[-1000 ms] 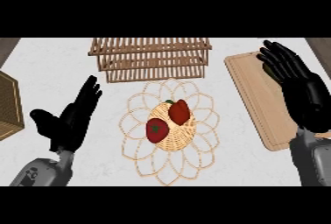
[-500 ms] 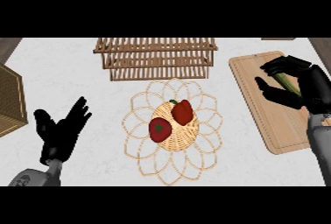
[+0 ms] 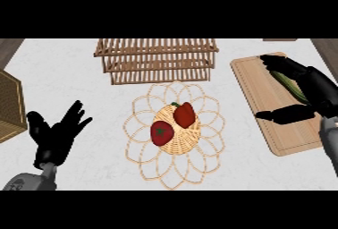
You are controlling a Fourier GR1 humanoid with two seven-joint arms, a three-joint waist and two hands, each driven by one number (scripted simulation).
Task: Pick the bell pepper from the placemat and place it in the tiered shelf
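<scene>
A red bell pepper point(image 3: 185, 113) lies on the woven flower-shaped placemat point(image 3: 149, 154) at the counter's middle, with a second red piece point(image 3: 161, 133) just below and left of it. The wooden tiered shelf point(image 3: 157, 59) stands at the back, behind the placemat. My right hand point(image 3: 307, 91) hangs over the cutting board at the right, fingers spread and thumb pointing left, holding nothing. My left hand point(image 3: 55, 135) rests open at the lower left, fingers up, well left of the placemat.
A wooden cutting board point(image 3: 264, 99) lies at the right with a green cucumber point(image 3: 289, 83) on it, partly behind my right hand. A wicker basket point(image 3: 8, 105) shows at the left edge.
My left hand has drawn back toward the lower left. The right hand has come down over the cutting board with its thumb swung out. The pepper has not moved.
</scene>
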